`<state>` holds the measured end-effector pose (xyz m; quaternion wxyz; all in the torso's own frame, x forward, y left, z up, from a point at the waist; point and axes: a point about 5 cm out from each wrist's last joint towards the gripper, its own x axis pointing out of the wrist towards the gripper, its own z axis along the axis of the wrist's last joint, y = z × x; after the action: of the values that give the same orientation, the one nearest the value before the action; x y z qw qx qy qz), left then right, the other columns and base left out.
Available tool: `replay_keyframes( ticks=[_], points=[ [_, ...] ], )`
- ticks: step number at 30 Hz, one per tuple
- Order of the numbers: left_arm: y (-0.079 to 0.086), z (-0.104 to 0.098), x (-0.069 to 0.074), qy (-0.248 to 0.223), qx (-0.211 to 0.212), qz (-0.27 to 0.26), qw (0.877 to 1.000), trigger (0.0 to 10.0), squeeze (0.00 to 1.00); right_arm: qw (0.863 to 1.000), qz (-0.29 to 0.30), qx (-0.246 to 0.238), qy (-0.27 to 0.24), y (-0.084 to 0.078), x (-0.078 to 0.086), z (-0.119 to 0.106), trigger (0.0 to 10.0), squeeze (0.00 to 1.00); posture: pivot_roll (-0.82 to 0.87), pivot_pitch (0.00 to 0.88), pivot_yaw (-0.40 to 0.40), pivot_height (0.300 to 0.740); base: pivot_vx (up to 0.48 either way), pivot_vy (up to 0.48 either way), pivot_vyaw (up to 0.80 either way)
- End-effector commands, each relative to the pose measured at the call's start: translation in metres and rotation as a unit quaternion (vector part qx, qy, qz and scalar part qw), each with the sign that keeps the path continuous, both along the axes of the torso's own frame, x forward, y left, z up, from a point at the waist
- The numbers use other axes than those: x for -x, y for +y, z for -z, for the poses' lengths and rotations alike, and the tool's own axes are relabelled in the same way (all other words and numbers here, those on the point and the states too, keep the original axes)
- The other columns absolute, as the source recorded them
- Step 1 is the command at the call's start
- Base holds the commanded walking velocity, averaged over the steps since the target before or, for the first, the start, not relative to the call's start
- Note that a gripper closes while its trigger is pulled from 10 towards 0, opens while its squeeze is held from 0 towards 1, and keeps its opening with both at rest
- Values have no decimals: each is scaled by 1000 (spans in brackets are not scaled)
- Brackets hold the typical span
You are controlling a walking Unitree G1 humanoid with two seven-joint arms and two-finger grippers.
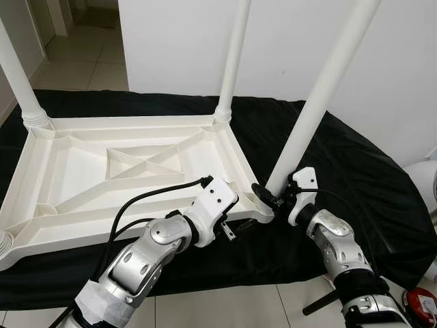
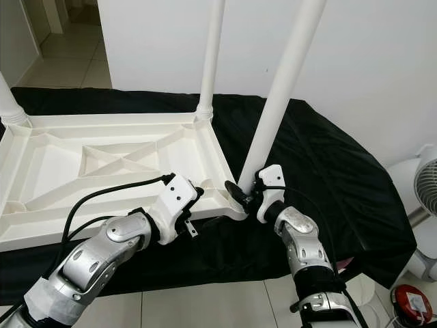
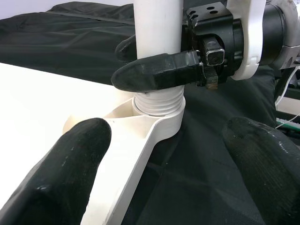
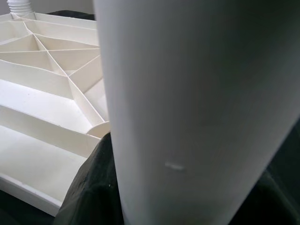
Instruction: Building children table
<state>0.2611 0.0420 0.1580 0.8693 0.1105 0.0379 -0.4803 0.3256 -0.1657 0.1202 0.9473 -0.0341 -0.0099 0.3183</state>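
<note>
A white plastic table top (image 1: pixel 41 184) lies upside down on a black cloth, ribs facing up. A tall white leg (image 1: pixel 321 96) leans slightly at the near right corner, its threaded end (image 3: pixel 157 101) sitting in the corner socket. My right gripper (image 1: pixel 268 197) is shut on this leg just above the threads, one black finger (image 3: pixel 154 70) wrapped across its front. My left gripper (image 3: pixel 164 187) is open and low beside the same corner, its fingers either side of the socket arm without touching the leg. Two more legs stand at the far right (image 1: pixel 233 61) and far left (image 1: pixel 17 82) corners.
The black cloth (image 1: pixel 355 171) covers a raised work table under the table top and spreads right. A white wall stands close behind. A white fan (image 2: pixel 427 184) and a red object (image 1: pixel 422 301) sit at the right edge. Tiled floor runs along the front and through a doorway at far left.
</note>
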Motion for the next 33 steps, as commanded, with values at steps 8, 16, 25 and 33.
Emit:
replay_keyframes(
  ticks=[8, 16, 25, 33],
  points=[
    [-4, 0, 1, 6, -3, 28, 1000, 10000, 0, 998, 43, 8, 54, 1, 2, 22, 10000, 0, 16, 0, -102, 740, 0, 0, 0],
    [-4, 0, 2, 8, -3, 29, 1000, 10000, 0, 993, 101, -8, 55, 6, 1, 23, 10000, 0, 12, 0, -102, 740, 0, 0, 0],
    [-6, 1, 3, 10, -1, 32, 999, 10000, 0, 954, 288, -34, 71, 0, -3, 20, 10000, 0, 5, 0, -104, 740, 0, 0, 0],
    [-7, 1, 4, 12, 2, 32, 999, 10000, 0, 896, 434, -40, 81, 14, 13, 22, 10000, 0, 4, 0, -105, 740, 0, 0, 0]
  ],
)
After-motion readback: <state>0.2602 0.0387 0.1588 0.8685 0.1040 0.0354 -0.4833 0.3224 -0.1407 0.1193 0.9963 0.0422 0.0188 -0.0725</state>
